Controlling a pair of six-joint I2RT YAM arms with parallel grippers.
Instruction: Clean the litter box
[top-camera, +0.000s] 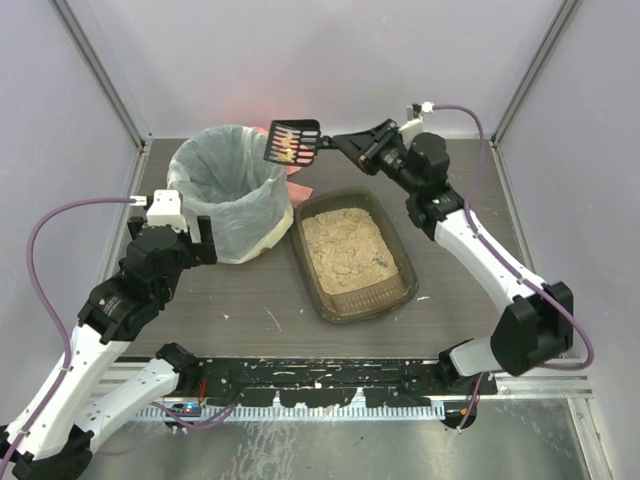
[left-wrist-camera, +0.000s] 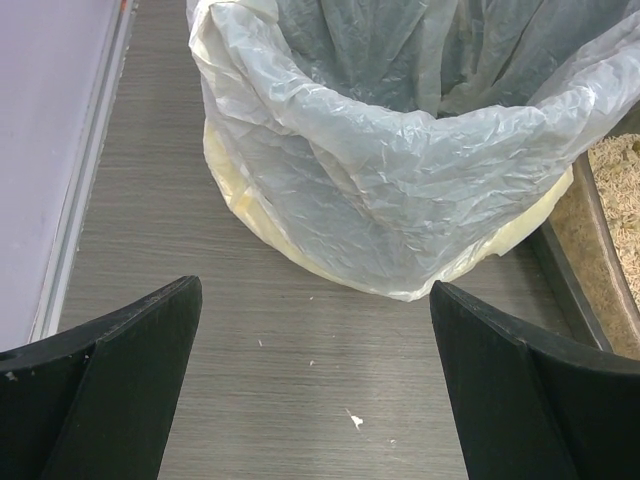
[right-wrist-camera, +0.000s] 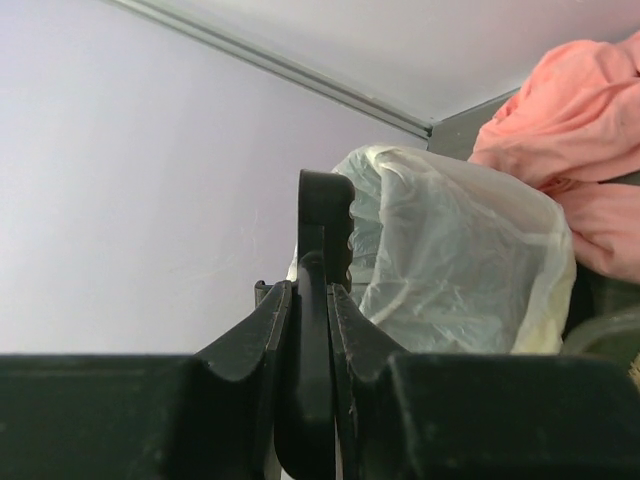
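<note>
so the litter box (top-camera: 299, 252) runs near-to-far, far end skewed slightly left. Right arm reaches out, right gripper (top-camera: 336, 140) clamped on the scoop (top-camera: 292, 142) at the bin (top-camera: 243, 226) rim; left gripper (top-camera: 200, 240) spread wide.

2 white-and-black arms (top-camera: 482, 252), purple cables (top-camera: 33, 235)

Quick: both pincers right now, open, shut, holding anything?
Left pincer: open, holding nothing.
Right pincer: shut on the scoop by its handle.
</note>
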